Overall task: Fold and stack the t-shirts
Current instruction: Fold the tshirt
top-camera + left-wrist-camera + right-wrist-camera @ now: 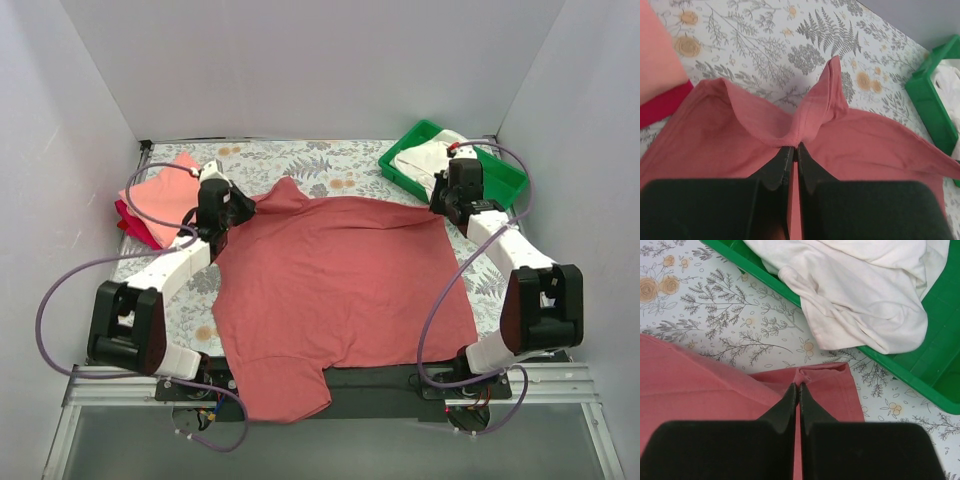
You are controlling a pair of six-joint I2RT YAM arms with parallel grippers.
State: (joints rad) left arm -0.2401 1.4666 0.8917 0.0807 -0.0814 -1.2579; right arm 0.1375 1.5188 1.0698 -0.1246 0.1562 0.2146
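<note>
The brick-red t-shirt (340, 290) lies spread over the middle of the table, one sleeve hanging past the near edge. My left gripper (232, 212) is shut on the shirt's far left edge, pinching a fold (790, 135). My right gripper (447, 212) is shut on the shirt's far right corner (810, 377). A salmon-pink t-shirt (165, 195) lies on a crimson one (128, 222) at the far left. The cream-white t-shirt (425, 160) lies bunched in the tray, also in the right wrist view (855, 295).
The green plastic tray (500, 180) stands at the far right corner, close behind my right gripper. White walls enclose the table on three sides. The floral tablecloth (330, 160) shows beyond the shirt.
</note>
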